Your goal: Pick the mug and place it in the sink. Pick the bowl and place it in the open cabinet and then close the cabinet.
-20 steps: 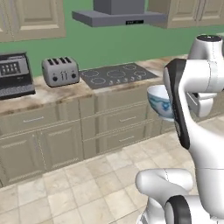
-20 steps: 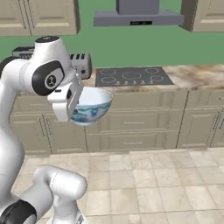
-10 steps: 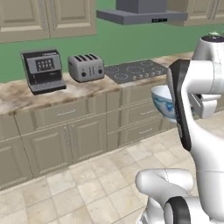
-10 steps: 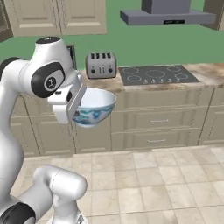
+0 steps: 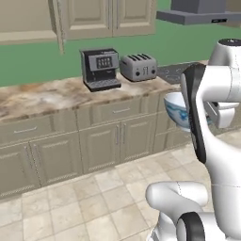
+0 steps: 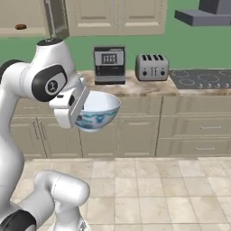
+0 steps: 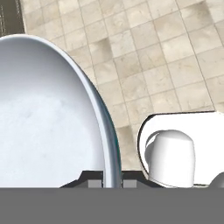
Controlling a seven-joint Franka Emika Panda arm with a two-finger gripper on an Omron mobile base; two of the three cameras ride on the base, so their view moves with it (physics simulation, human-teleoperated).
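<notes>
So right now my gripper (image 7: pixel 113 183) has its fingers pinched on the rim of the bowl (image 6: pixel 98 109), one tip on each side of the thin white wall, down at 6 o'clock in the hand view. The bowl (image 7: pixel 48 113) takes up the whole 9 o'clock side there, white inside, upright and up in the air over the tile floor (image 7: pixel 166 57), not touching anything else. From the right base view it sits just past my wrist, blue swirls on the outside, in front of the lower drawers (image 6: pixel 198 128). From the left base view you catch only a slice of the bowl (image 5: pixel 175 109) peeking out at 9 o'clock of my forearm. Further back is the marbled counter (image 5: pixel 42 96), with a coffee machine (image 6: pixel 109 65) and a toaster (image 6: pixel 152 66) side by side near the wall, and the cooktop (image 6: pixel 203 78) off at 3 o'clock of the toaster. Up top is the cabinet (image 6: pixel 27 18), its door (image 6: pixel 56 18) swung out edge-on, and there's a small brown lump (image 6: pixel 20 27) on the inner shelf. The range hood (image 6: pixel 205 13) hangs over the cooktop at about 1 o'clock.
</notes>
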